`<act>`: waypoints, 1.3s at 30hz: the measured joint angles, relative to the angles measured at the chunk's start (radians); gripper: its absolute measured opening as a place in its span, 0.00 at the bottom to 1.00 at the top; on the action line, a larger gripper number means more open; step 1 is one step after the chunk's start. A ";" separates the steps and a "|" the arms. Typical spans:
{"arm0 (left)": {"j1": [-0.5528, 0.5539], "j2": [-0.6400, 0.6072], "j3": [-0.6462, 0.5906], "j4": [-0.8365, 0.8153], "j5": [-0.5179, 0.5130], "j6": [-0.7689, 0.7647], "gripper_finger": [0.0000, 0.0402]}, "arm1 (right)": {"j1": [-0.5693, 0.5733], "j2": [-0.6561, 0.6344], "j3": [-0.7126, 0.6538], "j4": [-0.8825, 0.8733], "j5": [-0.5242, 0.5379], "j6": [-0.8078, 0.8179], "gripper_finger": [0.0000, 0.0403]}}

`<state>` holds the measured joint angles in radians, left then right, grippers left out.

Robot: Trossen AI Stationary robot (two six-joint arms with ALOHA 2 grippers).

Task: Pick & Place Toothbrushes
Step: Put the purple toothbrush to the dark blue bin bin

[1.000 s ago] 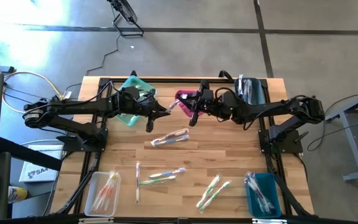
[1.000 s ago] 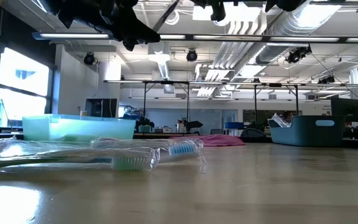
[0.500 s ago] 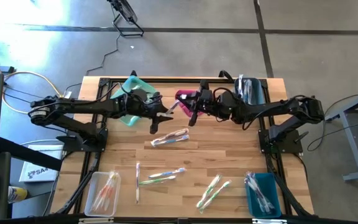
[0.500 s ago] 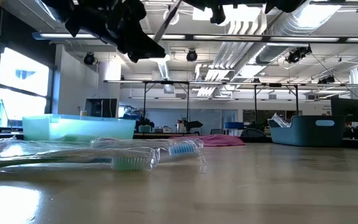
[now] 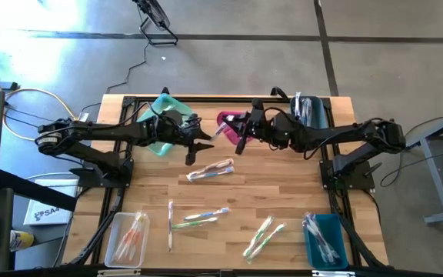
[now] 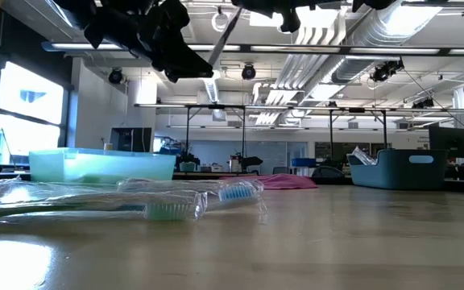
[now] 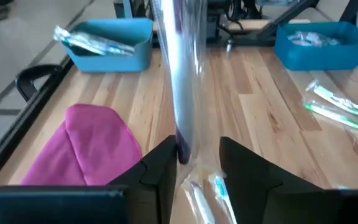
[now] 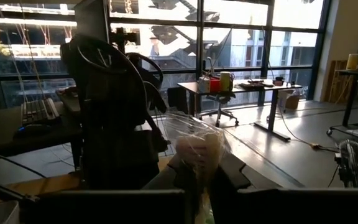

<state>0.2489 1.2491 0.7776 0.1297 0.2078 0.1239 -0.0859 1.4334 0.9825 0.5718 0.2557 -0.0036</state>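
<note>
Inspection runs from the near table edge to the far one.

Near edge: a clear rectangular plastic bin [image 5: 116, 245] at the left corner holds wrapped toothbrushes with pink and orange handles. A blue rectangular plastic bin [image 5: 343, 235] at the right corner holds several more in clear wrappers.

Just beyond, loose on the light wooden slatted table [image 5: 283, 185]:
- one wrapped toothbrush [image 5: 170, 225] lying lengthwise;
- a blue and green pair [image 5: 202, 218] beside it;
- a green-handled pair [image 5: 264, 236] near the blue bin.

Mid-table: a further wrapped pair [image 5: 210, 170] lies apart from the rest.

Above mid-table, the two arms meet over the board.
- The right gripper [image 8: 199, 163] is clenched on one end of the held toothbrush [image 7: 182, 74], a thin brush in a shiny clear wrapper, carried clear of the table.
- The left gripper [image 7: 196, 152] has its fingers on either side of the other end. They stand apart, with a gap on at least one side, so it is not clamping.
- In the high view the held toothbrush spans the short gap between the two grippers.

Far edge:
- a crumpled magenta cloth [image 5: 226, 120] lies beneath the right gripper;
- a pale teal plastic tub [image 5: 162, 105] sits beneath the left arm;
- a dark blue plastic tub [image 5: 319, 115], at the right corner, has wrapped items in it.
</note>
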 joint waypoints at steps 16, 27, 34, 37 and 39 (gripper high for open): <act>0.000 0.000 0.000 -0.010 -0.002 0.000 0.29 | -0.001 0.000 0.000 -0.044 0.004 0.010 0.03; 0.000 0.000 0.000 -0.013 -0.002 0.001 0.29 | 0.001 0.000 0.000 -0.079 0.004 0.010 0.03; 0.000 0.000 0.000 -0.018 -0.002 0.001 0.29 | 0.001 0.000 0.000 -0.180 0.005 0.065 0.03; 0.000 0.000 0.000 -0.020 -0.002 0.001 0.29 | 0.001 0.000 0.000 -0.246 0.005 0.112 0.03; 0.000 -0.001 0.000 -0.039 -0.002 -0.019 0.29 | 0.006 0.000 0.000 -0.285 0.005 0.164 0.03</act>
<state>0.2485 1.2486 0.7773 0.0908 0.2058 0.1047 -0.0799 1.4338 0.9825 0.2871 0.2604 0.1603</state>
